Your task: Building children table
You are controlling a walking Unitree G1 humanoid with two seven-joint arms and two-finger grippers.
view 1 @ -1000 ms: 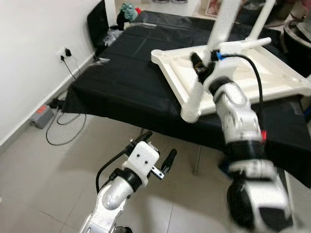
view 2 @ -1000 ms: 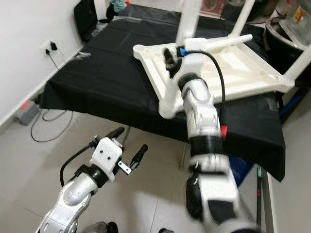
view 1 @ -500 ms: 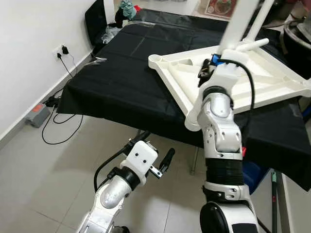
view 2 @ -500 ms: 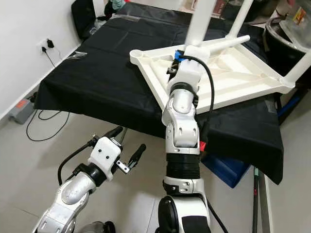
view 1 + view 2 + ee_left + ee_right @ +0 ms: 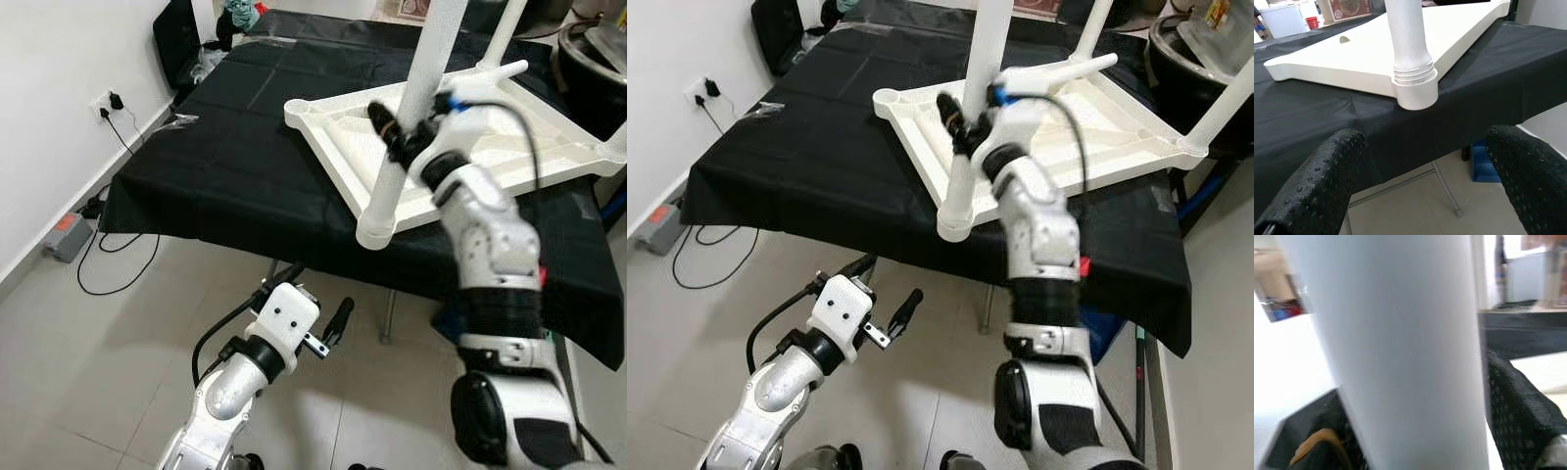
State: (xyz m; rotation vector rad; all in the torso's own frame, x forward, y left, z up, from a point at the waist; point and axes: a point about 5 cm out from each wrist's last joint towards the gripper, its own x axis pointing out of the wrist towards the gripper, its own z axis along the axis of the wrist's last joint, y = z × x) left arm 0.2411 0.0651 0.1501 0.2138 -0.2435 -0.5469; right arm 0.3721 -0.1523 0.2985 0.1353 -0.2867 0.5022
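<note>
Our right gripper (image 5: 392,132) clamps its jaws round the white plastic table leg (image 5: 411,117), steadying it in the upturned white tabletop (image 5: 333,147); left gripper (image 5: 313,313) waits open.

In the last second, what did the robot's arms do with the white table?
The right gripper stays clamped on the near white leg, but its arm swung sideways, elbow out right. The upside-down tabletop remains on the black cloth. The left gripper still hangs open, low.

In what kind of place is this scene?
Probably a room in a home, used as a workspace: a tiled floor, a wall socket with cables, and a white children's table lying upside down on a black-covered table.
</note>
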